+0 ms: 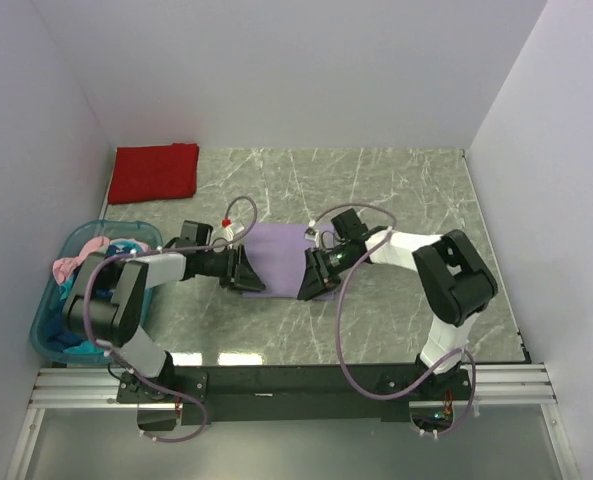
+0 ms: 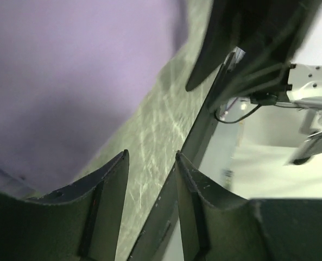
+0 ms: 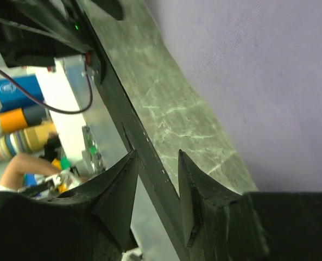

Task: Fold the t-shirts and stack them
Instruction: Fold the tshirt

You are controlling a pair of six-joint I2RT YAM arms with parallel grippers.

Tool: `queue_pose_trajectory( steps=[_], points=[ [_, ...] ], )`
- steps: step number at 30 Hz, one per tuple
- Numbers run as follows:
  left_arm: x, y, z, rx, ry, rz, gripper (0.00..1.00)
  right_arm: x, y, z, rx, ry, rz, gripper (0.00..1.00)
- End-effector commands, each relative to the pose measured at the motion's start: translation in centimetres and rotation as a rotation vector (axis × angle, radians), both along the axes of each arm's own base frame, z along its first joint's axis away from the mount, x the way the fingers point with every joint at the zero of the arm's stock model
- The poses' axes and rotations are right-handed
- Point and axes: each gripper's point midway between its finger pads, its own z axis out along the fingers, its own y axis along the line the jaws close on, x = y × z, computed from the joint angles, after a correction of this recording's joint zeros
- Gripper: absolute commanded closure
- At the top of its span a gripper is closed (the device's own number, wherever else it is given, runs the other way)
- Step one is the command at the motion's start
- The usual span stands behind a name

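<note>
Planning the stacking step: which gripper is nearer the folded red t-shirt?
Left. The left gripper sits at the purple t-shirt's left edge, on the red t-shirt's side; the right gripper is at its opposite edge, farther off.

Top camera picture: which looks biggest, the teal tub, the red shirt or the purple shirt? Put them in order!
1. The teal tub looks largest, though it is partly hidden.
2 and 3. The red shirt and the purple shirt look about alike. The purple one's sides are covered, so I won't rank them.
</note>
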Motion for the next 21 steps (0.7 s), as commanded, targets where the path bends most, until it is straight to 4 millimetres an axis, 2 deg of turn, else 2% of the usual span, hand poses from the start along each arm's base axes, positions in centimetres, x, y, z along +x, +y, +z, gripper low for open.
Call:
queue_pose_trajectory(
  steps=[1, 2, 6, 7, 11, 13, 16, 17, 18, 19, 20, 21],
  points=[
    [0.2, -0.2, -2.6, 0.01, 0.087, 0.028, 0.55, 0.6, 1.1, -1.5, -0.007, 0.006, 0.016, 0.57],
    [0.4, 0.0, -3.2, 0.021, 0.104, 0.033, 0.55, 0.7, 0.8, -2.8, -0.025, 0.041, 0.012, 0.58],
    [1.4, 1.3, -5.9, 0.045, 0.208, 0.084, 0.54, 1.3, -0.7, -5.5, -0.067, 0.092, -0.02, 0.58],
    [1.4, 1.9, -6.2, 0.051, 0.226, 0.099, 0.55, 1.7, -1.7, -5.9, -0.083, 0.112, -0.046, 0.58],
    [1.4, 3.1, -5.6, 0.065, 0.199, 0.095, 0.51, 2.4, -4.2, -6.3, -0.122, 0.119, -0.087, 0.58],
    [2.0, 3.4, -3.7, 0.053, 0.106, 0.075, 0.5, 2.4, -4.9, -5.5, -0.124, 0.108, -0.076, 0.58],
    [2.5, 4.0, -0.3, 0.035, 0.001, 0.078, 0.46, 3.9, -4.7, -2.2, -0.099, -0.003, -0.071, 0.58],
    [2.6, 4.3, 0.6, 0.03, -0.021, 0.086, 0.44, 4.6, -4.4, -0.3, -0.088, -0.059, -0.082, 0.56],
    [3.4, 5.0, 2.6, 0.022, -0.086, 0.115, 0.42, 5.6, -3.8, 1.2, -0.078, -0.116, -0.082, 0.54],
    [3.8, 5.4, 3.5, 0.024, -0.116, 0.132, 0.41, 6.2, -3.8, 2.0, -0.099, -0.163, -0.09, 0.52],
    [4.4, 6.0, 4.2, 0.043, -0.149, 0.161, 0.36, 6.6, -3.3, 3.5, -0.097, -0.225, -0.089, 0.48],
    [5.3, 7.1, 6.2, 0.053, -0.21, 0.207, 0.33, 7.0, -2.1, 5.1, -0.091, -0.295, -0.067, 0.45]
  ],
)
